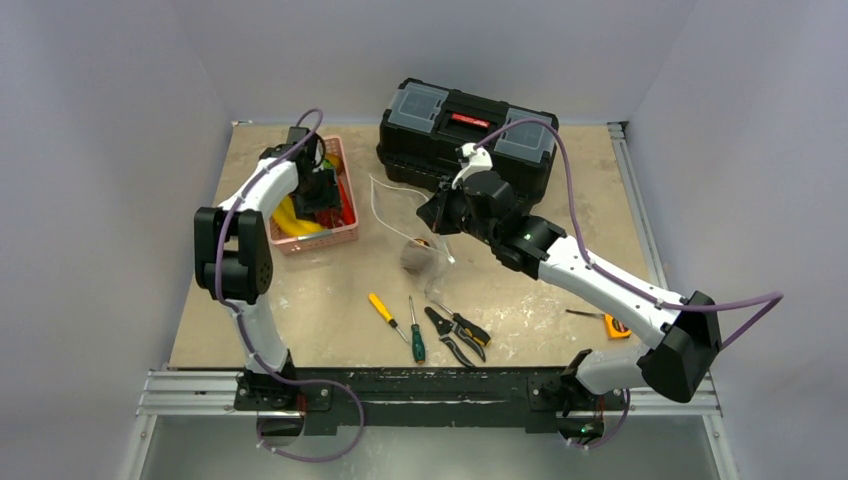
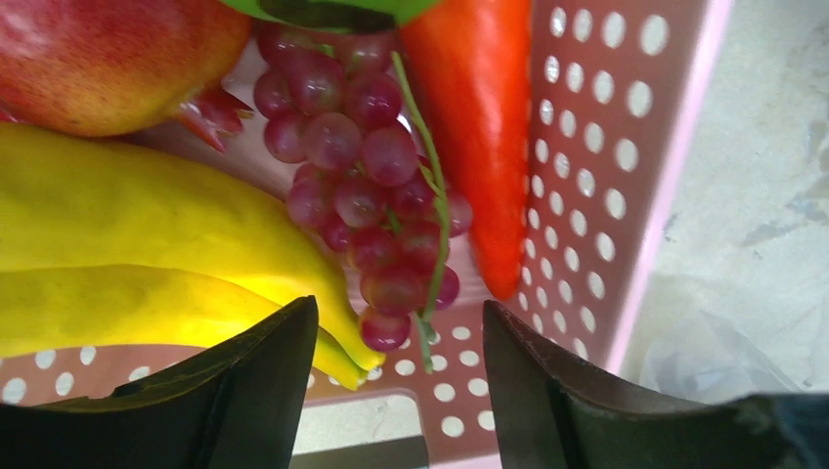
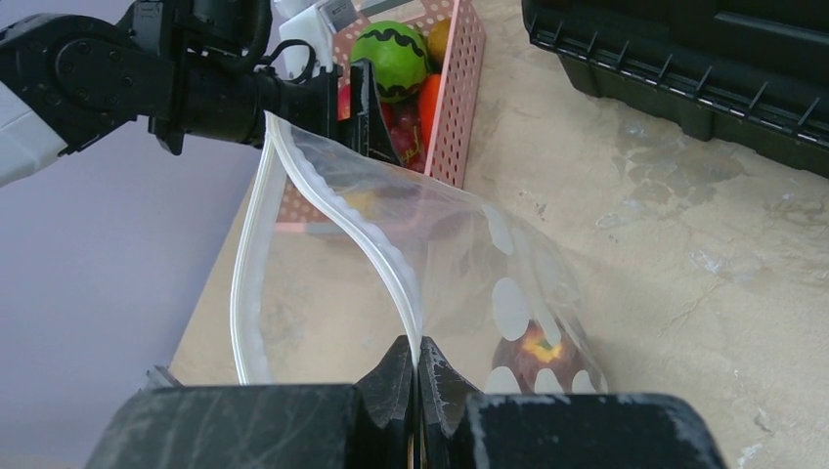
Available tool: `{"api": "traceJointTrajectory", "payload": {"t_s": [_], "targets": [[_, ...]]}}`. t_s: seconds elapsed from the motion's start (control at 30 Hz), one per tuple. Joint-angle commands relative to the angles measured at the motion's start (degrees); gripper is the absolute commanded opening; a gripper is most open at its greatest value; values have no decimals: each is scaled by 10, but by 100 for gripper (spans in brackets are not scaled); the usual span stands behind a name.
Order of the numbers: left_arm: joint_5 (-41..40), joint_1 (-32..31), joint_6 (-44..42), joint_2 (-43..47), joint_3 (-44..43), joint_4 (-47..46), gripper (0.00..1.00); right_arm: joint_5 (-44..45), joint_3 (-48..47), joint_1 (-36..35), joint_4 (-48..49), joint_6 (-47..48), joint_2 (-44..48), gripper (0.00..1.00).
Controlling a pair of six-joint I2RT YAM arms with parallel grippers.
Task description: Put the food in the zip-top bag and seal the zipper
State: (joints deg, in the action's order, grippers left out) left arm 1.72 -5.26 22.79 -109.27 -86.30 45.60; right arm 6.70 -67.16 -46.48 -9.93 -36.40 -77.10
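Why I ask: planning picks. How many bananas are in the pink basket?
2: the upper banana and the lower banana, lying together in the basket beside the grapes. More may be hidden.

The left gripper [image 2: 398,322] hangs inside the pink basket [image 2: 626,195] with its jaws spread. Bananas [image 2: 147,225] crowd its left side, grapes [image 2: 362,195] lie in the gap ahead, and a red pepper [image 2: 479,147] lies along the basket's right wall. A strip of bare table [image 1: 330,290] runs between basket and bag [image 1: 400,212]. The bag's mouth gapes toward the basket, its rim pinched by the right gripper [image 3: 418,354]. The black toolbox [image 1: 465,135] blocks the far side. Screwdrivers [image 1: 380,306] and pliers [image 1: 458,335] lie on the near side.
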Motion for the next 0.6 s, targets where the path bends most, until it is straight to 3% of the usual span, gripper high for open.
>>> {"api": "traceJointTrajectory", "payload": {"t_s": [0.0, 0.1, 0.27, 0.57], "targets": [[-9, 13, -9, -27, -33, -9, 57, -1, -10, 0, 5, 3, 12, 0], [1, 12, -6, -79, -113, 65, 41, 0, -10, 0, 4, 2, 16, 0], [-38, 12, -19, -85, -118, 58, 35, 3, -10, 0, -4, 1, 17, 0], [-9, 12, -17, -121, -157, 104, 51, 5, -22, 0, -7, 2, -2, 0]]}}
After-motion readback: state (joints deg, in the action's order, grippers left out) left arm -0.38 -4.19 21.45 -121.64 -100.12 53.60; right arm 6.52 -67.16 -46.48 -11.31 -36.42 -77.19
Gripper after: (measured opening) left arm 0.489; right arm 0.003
